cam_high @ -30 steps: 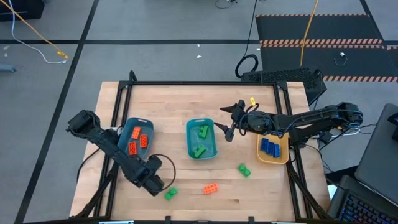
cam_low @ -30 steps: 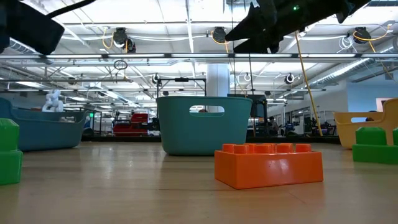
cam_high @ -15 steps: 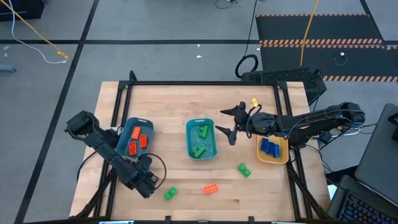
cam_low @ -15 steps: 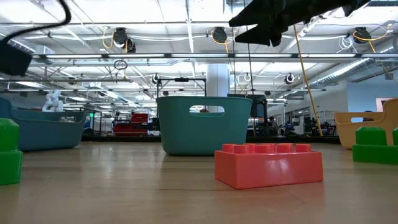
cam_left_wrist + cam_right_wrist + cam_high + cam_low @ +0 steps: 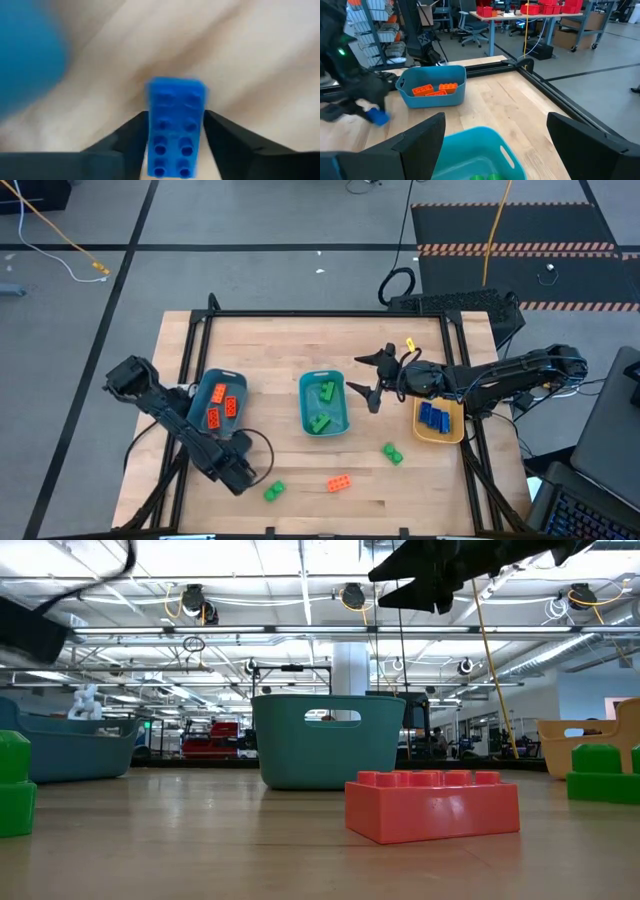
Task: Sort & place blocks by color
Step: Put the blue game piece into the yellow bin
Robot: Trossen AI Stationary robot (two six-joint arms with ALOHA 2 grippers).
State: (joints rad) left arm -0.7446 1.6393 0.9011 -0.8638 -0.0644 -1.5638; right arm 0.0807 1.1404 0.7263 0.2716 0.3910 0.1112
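Left gripper [image 5: 240, 470], lower left of the high view near the table's front edge: fingers closed on a blue block [image 5: 175, 125], studs facing the wrist camera, block standing between both fingers. The right wrist view shows the same blue block [image 5: 379, 117] at the gripper's tip, off the wood.

Right gripper [image 5: 368, 378], centre of the high view, above the far right side of the middle teal bin [image 5: 324, 405]: jaws spread wide, nothing between them.

Blocks:
- Orange blocks [image 5: 221, 406] in the left teal bin [image 5: 220, 377].
- Green blocks [image 5: 322, 408] in the middle bin.
- Blue blocks [image 5: 434, 417] in the yellow-tan bowl [image 5: 440, 435], right of centre.
- Loose on the table [image 5: 300, 340], lower part of frame: green block [image 5: 273, 492], orange block [image 5: 339, 483], another green block [image 5: 391, 452].

Low view: orange block [image 5: 432, 804] nearest, middle bin [image 5: 328, 740] behind it.
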